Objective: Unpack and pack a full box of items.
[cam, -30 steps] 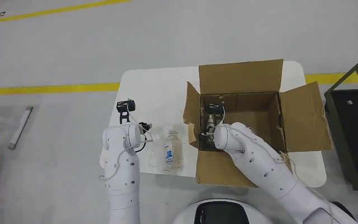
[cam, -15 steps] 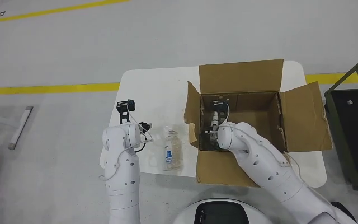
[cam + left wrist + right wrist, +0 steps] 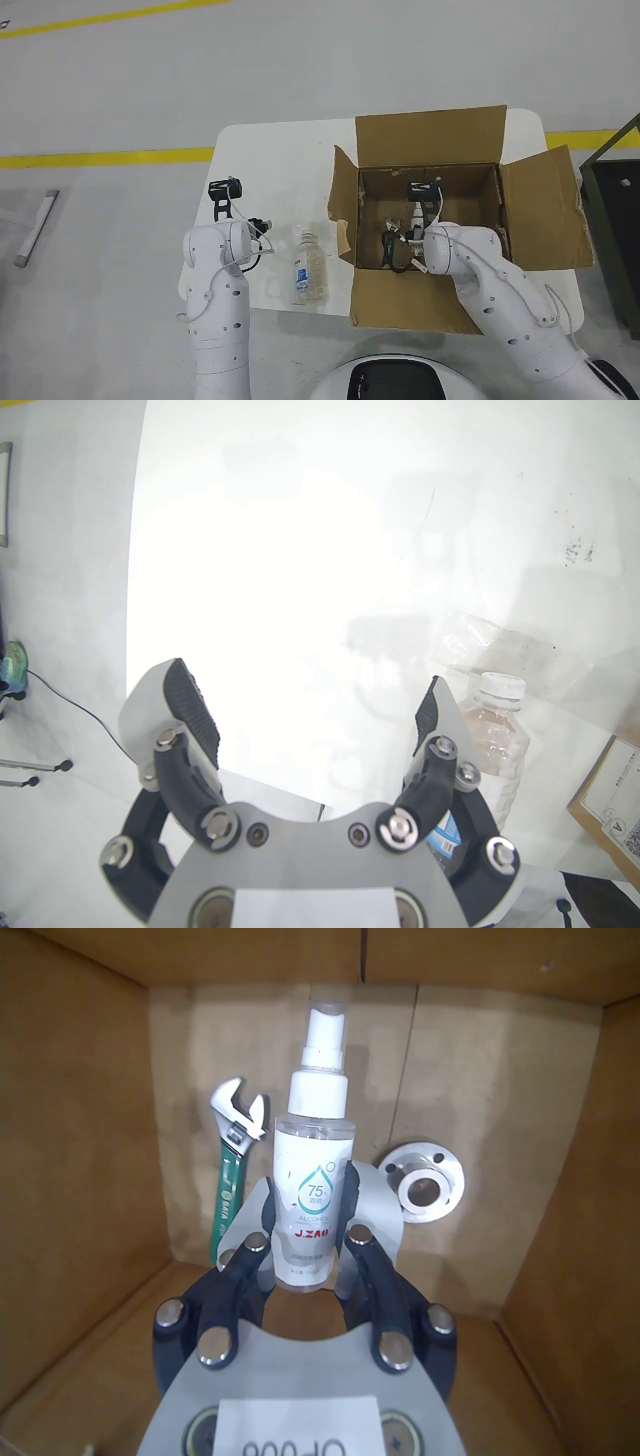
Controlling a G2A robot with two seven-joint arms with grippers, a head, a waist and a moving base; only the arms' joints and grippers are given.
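**Right claw shut on the spray bottle inside the box**

My right claw (image 3: 311,1185) is closed narrow around the lower body of the spray bottle (image 3: 317,1093), one pad on each side of the label. The nozzle points away from the wrist. The claw and bottle are down in the box (image 3: 75,1128), above its floor. A wrench (image 3: 231,1163) lies just beside the bottle on one side and a metal flange (image 3: 422,1183) on the other. I cannot tell whether the bottle is clear of the floor or resting on it.

I judge this to be the placing stage, with the spray bottle being set down in the box. To do it well I would lower it straight down without moving sideways, so the nozzle does not drag over the wrench or catch a wall or flap. The grip sits low on the bottle and most of its length stands out past the pads, so a quick swing could twist it in the grip. I would go slowly and hold the wrist angle steady. Once it rests on the box floor, I would open the claw and leave it there, apart from the water bottle (image 3: 308,265) that lies outside on its side.

My left claw (image 3: 312,705) hangs over the surface, spread wide and holding nothing, with the water bottle just beside one finger.
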